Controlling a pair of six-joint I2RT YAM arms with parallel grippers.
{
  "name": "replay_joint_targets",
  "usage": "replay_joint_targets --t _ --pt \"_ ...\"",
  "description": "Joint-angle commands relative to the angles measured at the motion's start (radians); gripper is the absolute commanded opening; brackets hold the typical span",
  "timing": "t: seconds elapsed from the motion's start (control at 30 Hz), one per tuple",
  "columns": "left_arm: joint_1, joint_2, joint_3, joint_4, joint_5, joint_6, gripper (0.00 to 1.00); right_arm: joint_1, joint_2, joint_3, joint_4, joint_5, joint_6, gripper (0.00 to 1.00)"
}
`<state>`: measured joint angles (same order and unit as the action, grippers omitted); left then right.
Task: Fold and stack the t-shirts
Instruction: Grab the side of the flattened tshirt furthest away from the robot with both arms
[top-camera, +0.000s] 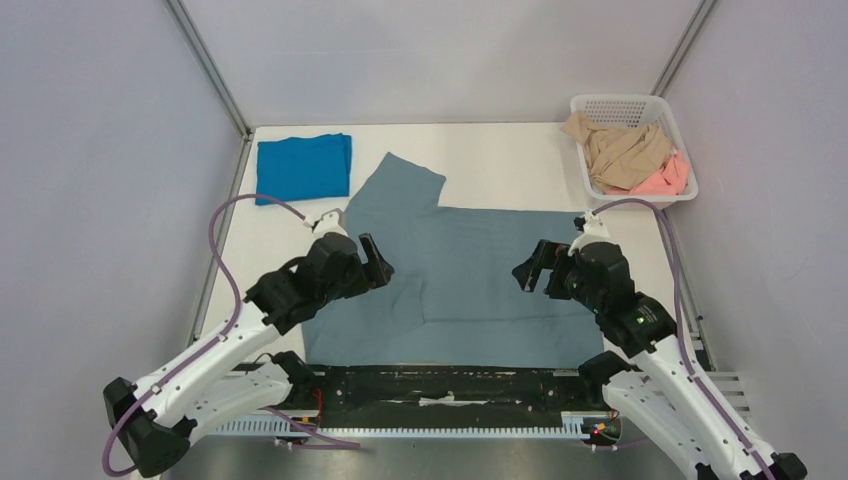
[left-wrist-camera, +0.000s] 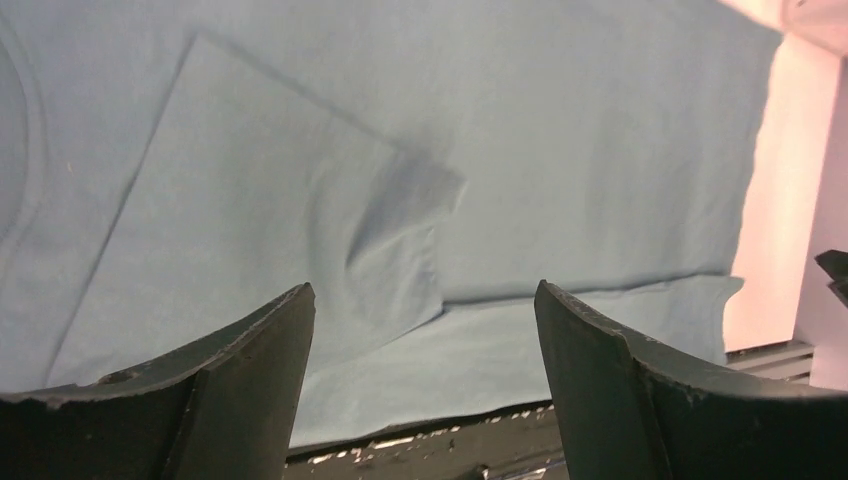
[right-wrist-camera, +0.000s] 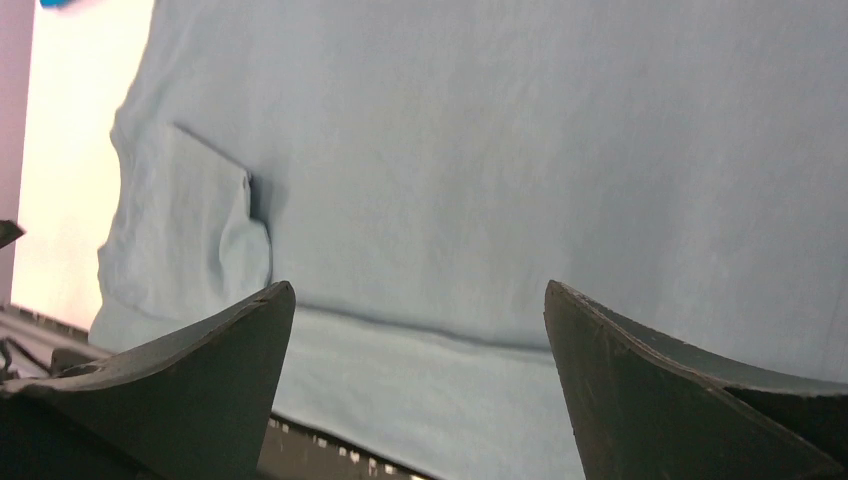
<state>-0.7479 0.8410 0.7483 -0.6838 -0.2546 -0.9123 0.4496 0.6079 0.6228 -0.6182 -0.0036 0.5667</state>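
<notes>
Both left hand and right hand agape, inside grey-blue t-shirt edges.

Bright even light casts soft shadows on the grey-blue t-shirt.

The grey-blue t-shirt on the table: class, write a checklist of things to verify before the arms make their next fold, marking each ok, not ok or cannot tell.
1. Left gripper open and empty above the cloth: ok.
2. Right gripper open and empty: ok.
3. Grey-blue t-shirt spread flat: ok over most of it.
4. Folded flap lying smooth: not ok, its corner is crumpled.
5. Far sleeve folded in: not ok, it sticks out.
6. Blue t-shirt folded and set apart: ok. Tan shirt and pink shirt are bunched in the basket: not ok.
</notes>
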Motion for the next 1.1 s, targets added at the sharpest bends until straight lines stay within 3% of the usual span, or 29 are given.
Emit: replay_joint_targets --t 0.0,0.13,0.27,0.4,0.57,0.73,0.87,1.0,1.07 --pt "0.007 0.075 0.156 0.014 -0.083 0.113 0.87 0.004 0.051 0.061 0.248 0.074 -0.046 0.98" --pt "0.079 0.174 0.248 0.070 -0.080 0.180 0.87 0.004 0.146 0.068 0.422 0.073 -0.088 0.98" --pt "0.283 0.325 0.337 0.183 0.128 0.278 0.87 0.004 0.297 0.115 0.489 0.103 -0.151 0.98" --pt "0.417 0.579 0.494 0.274 0.241 0.369 0.87 0.003 0.407 0.167 0.465 0.258 -0.197 0.98" --pt "0.470 0.971 0.863 0.242 0.330 0.538 0.87 0.002 0.399 0.107 0.522 0.385 -0.270 0.98" --pt "0.542 1.365 1.296 0.152 0.426 0.552 0.91 -0.002 0.382 0.025 0.575 0.492 -0.308 0.98" --pt "0.577 1.626 1.628 0.082 0.534 0.531 0.91 -0.008 0.399 0.006 0.596 0.491 -0.323 0.98" --pt "0.579 1.709 1.627 0.223 0.431 0.493 0.93 -0.011 0.420 0.002 0.611 0.453 -0.332 0.98" --pt "0.580 1.740 1.630 0.262 0.458 0.489 0.93 -0.013 0.434 0.002 0.611 0.443 -0.335 0.98"
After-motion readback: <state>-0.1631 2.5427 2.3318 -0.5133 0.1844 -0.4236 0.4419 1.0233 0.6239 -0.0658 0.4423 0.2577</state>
